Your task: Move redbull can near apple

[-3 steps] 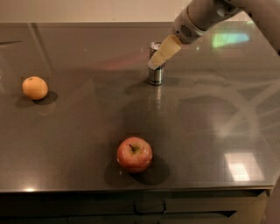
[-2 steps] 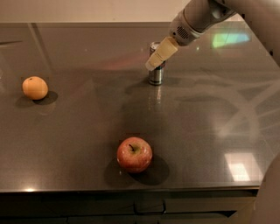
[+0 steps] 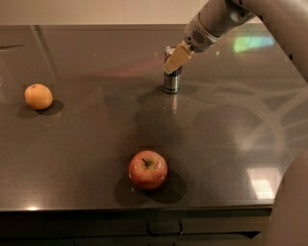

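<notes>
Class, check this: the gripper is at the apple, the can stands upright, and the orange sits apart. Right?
No. The camera view shows the gripper at the top of the can, not at the apple, which sits alone nearer the camera. The rest holds.

The gripper (image 3: 174, 60), at about twelve o'clock from the apple (image 3: 147, 169), covers the upper part of the redbull can (image 3: 171, 85). The arm (image 3: 226, 14) is cut off at the top edge. At five o'clock a pale blurred shape (image 3: 288, 206) runs off the right edge.
</notes>
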Tool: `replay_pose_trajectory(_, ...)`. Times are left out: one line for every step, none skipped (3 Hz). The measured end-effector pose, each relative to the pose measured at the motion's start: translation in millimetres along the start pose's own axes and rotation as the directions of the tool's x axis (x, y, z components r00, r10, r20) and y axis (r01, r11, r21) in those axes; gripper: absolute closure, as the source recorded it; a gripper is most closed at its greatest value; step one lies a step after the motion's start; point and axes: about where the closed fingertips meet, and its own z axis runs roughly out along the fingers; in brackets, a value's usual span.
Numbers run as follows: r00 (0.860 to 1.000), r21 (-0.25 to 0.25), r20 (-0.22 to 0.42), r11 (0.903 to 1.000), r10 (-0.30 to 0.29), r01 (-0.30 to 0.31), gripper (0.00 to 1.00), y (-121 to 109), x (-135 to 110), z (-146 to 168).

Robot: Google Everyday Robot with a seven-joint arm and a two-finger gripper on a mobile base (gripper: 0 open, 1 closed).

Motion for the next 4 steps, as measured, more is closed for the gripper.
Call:
replay_pose_trajectory(1.000,-0.021,0.028,0.9998,-0.003,0.004,0.64,10,-6,-10)
replay_pose_trajectory(0.997,-0.029,0.060,0.9986,-0.041,0.043,0.88,29,-12,-33)
replay_pose_trajectory(0.993,-0.050,0.076,0.9947,-0.086,0.090,1.00,55,-9,-57)
replay_pose_trajectory(0.989,-0.087,0.075,0.9875,-0.125,0.132,1.00,87,4,-75)
